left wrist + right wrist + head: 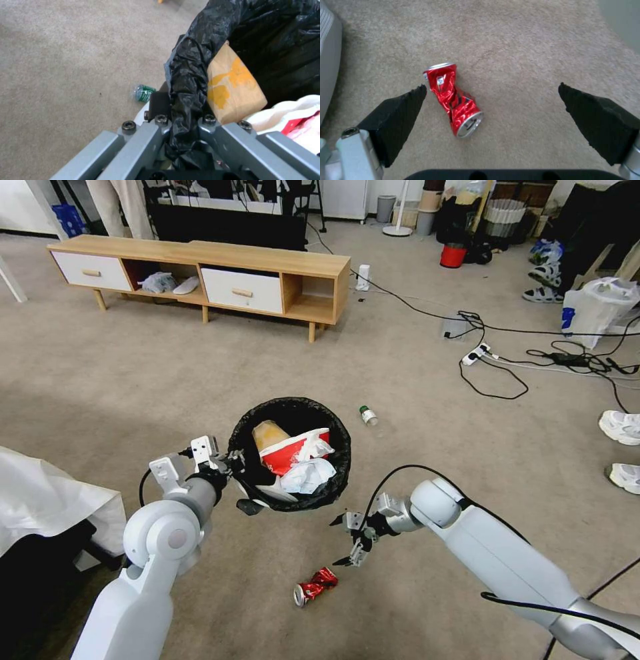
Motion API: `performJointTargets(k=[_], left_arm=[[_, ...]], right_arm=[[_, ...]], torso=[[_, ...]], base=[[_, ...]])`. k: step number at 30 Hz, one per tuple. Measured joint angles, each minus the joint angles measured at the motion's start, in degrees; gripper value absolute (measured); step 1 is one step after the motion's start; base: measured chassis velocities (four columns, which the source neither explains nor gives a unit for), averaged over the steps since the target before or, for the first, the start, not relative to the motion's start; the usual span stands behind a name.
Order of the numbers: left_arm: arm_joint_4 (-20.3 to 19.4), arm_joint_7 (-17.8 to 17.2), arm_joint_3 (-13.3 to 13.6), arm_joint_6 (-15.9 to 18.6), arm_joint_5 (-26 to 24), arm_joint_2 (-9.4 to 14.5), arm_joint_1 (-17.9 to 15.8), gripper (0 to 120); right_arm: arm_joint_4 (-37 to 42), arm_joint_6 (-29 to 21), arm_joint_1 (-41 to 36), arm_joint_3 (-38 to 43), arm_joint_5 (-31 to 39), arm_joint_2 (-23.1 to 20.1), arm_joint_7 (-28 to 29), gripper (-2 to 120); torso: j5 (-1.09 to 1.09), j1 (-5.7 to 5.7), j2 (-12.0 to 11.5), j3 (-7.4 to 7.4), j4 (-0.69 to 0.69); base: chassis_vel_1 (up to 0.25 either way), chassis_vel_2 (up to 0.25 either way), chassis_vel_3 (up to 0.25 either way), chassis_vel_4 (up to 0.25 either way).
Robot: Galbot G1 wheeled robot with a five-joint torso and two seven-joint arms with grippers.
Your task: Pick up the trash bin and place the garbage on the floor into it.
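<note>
Now my left gripper (230, 463) clamps the trash bin (291, 453) rim; my right gripper (353, 540) hangs spread above the crushed can (315, 585), which may slip because it lies off-centre.

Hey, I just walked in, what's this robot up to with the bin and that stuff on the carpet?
It is collecting litter. The left gripper is clamped on the rim of the trash bin, holding it above the floor; a red-white carton, brown paper and white tissue are already inside. The right gripper hangs open just over a crushed red can lying on the carpet, not touching it. A small green-labelled bottle lies beyond the bin.
</note>
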Motion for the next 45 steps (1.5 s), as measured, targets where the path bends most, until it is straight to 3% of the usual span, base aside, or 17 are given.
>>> performJointTargets(k=[45], left_arm=[[-0.5,0.1,-0.2,-0.1,0.0,-0.1,0.8,3]], right_arm=[[-16.5,7.7,-2.4,-2.7,-10.9,11.2,-0.8,100]], torso=[[0.00,0.00,0.0,0.00,0.00]], base=[[0.000,0.000,0.000,0.000]])
